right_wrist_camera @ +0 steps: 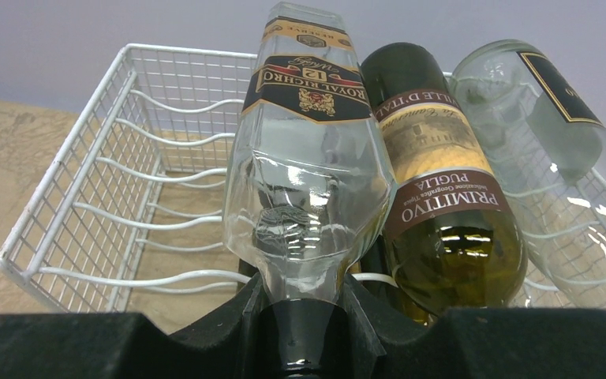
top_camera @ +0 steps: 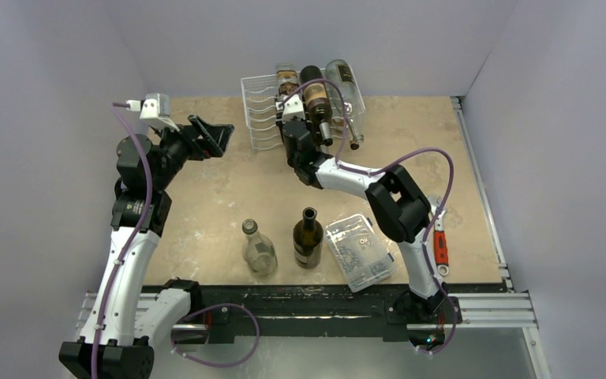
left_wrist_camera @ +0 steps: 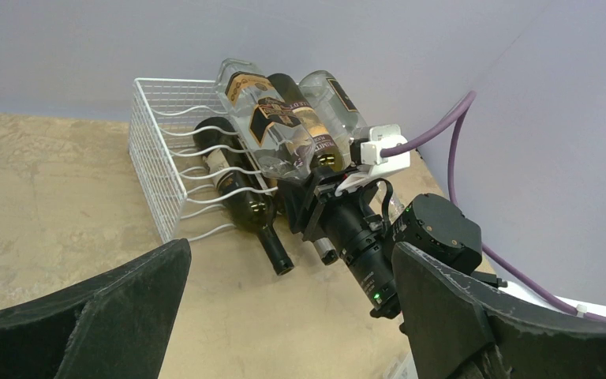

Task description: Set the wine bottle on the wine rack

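The white wire wine rack (top_camera: 256, 118) stands at the back of the table; it also shows in the left wrist view (left_wrist_camera: 158, 134) and the right wrist view (right_wrist_camera: 87, 197). A clear wine bottle with a black and gold label (right_wrist_camera: 308, 158) lies on the rack's upper row, neck toward me (top_camera: 287, 81). My right gripper (right_wrist_camera: 309, 324) is shut on its dark neck (top_camera: 292, 126). My left gripper (top_camera: 213, 136) is open and empty, in the air left of the rack (left_wrist_camera: 284, 316).
A dark Primitivo bottle (right_wrist_camera: 442, 197) and another clear bottle (right_wrist_camera: 552, 158) lie beside the held one; a dark bottle (left_wrist_camera: 237, 193) lies on a lower row. Near the front stand a clear bottle (top_camera: 258, 249), a dark bottle (top_camera: 308, 237), a plastic parts box (top_camera: 357, 251) and a red-handled wrench (top_camera: 439, 241).
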Tool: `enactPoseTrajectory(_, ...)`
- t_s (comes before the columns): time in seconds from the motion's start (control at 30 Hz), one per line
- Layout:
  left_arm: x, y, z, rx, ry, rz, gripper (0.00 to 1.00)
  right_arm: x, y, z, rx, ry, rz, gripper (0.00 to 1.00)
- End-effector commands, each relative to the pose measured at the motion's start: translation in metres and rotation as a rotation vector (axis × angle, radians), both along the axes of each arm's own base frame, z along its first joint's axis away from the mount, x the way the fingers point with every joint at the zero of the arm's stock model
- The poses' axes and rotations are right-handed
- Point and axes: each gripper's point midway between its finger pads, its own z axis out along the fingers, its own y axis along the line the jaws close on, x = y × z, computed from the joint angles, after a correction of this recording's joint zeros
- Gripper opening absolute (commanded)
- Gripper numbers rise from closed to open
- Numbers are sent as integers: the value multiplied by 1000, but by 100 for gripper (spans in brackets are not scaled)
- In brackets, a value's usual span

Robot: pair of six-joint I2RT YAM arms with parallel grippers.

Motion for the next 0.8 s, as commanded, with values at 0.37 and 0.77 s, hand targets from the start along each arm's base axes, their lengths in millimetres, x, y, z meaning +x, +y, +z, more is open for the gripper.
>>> enactPoseTrajectory(0.37,-2,0,16,-16,-54,-13,100,1,-5,81,242,-258,-41,0)
enactPoseTrajectory(0.77,-1,0,16,-21,-53,-15,100,1,-4,49,204,-212,-34,0)
